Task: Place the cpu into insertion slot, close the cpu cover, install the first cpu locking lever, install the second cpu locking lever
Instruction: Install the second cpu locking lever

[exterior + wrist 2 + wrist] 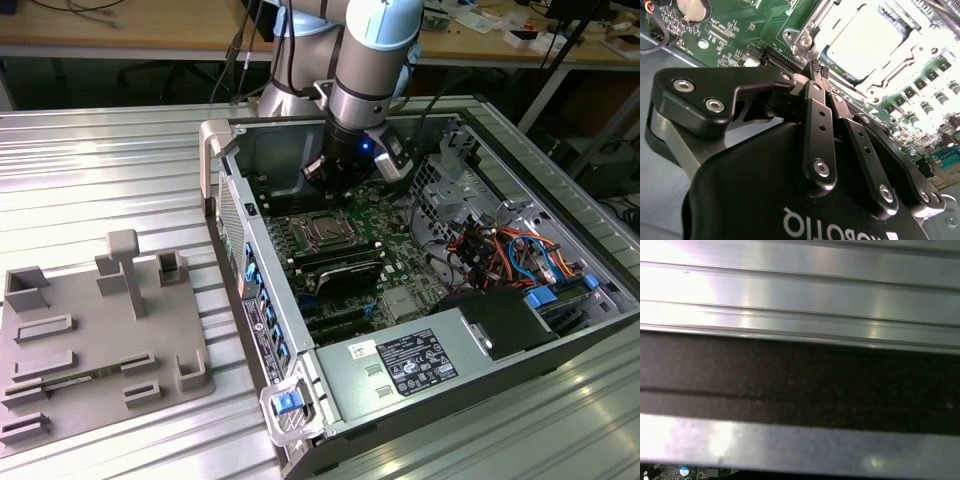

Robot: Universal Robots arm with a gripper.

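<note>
- Exterior view: the open computer case (470, 130) lies on its side on the ribbed metal table (100, 170), so the motherboard (395, 225) faces up and I can come at it from above. The cpu (325, 229) sits flat in the insertion slot (306, 237), with the cpu cover (345, 226) looking folded down around it — my guess is the chip is seated and the frame shut. I can't make out the locking levers from here. The arm drops almost straight down into the case, wrist vertical, with the gripper (322, 172) hanging just above the board beside the socket, toward the case's back wall. The grey parts tray (100, 340) sits well off on the exterior view's left.
- Second wrist view: the fingertips (816, 66) are pinched together with nothing between them, right beside the socket's corner — a closed tip like that suits poking at a thin lever, I reckon. The cpu's bright metal top shows through the cover's window.
- First wrist view: ribbed table metal, a dark band, and a sliver of green board at the edge.
</note>
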